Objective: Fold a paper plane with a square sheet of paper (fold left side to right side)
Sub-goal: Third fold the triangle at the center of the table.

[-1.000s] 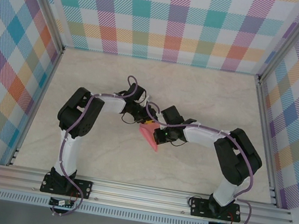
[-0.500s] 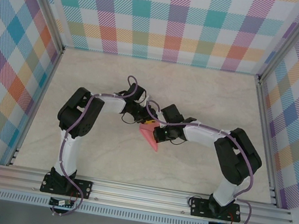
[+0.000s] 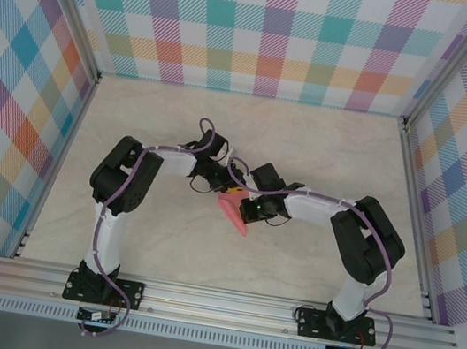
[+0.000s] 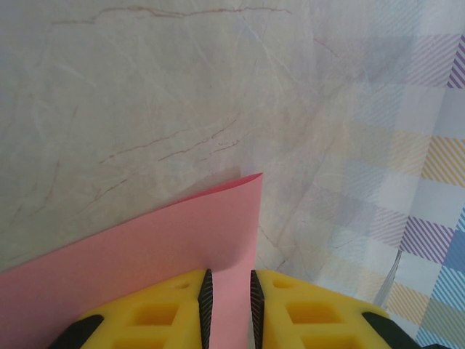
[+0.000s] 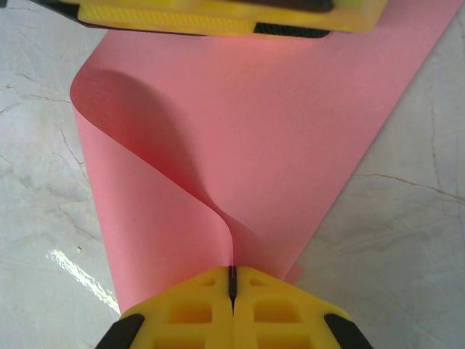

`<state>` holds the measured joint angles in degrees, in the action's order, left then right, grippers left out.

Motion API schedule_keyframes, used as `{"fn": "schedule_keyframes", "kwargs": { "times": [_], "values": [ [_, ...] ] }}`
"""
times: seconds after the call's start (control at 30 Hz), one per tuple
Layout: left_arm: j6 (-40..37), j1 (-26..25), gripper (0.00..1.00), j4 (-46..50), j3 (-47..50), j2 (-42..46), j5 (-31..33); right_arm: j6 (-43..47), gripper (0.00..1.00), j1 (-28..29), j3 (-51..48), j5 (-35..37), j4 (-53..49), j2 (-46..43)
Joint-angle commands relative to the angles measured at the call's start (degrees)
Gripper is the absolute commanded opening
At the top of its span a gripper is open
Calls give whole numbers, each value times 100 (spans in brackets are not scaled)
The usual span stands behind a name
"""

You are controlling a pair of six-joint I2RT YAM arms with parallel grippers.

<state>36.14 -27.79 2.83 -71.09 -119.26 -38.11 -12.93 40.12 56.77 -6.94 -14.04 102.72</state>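
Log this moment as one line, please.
stage: fold underway, flap curled over, uncreased | right gripper: shut on square sheet of paper | left gripper: jaws slightly apart, tips at sheet edge

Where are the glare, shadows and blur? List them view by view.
Right wrist: a white glare streak on the table left of the square sheet of paper, dark shadow inside its curl. Left wrist: yellow fingers slightly soft, plaid wall washed out. Top external: even light, sharp.
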Motion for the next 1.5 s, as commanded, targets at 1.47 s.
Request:
{"fn": "schedule_keyframes", "kwargs": {
  "times": [1.47],
  "values": [
    [732, -397, 15, -1127, 2401, 2019, 146, 93, 4, -22, 112, -159, -474, 363]
  ]
}}
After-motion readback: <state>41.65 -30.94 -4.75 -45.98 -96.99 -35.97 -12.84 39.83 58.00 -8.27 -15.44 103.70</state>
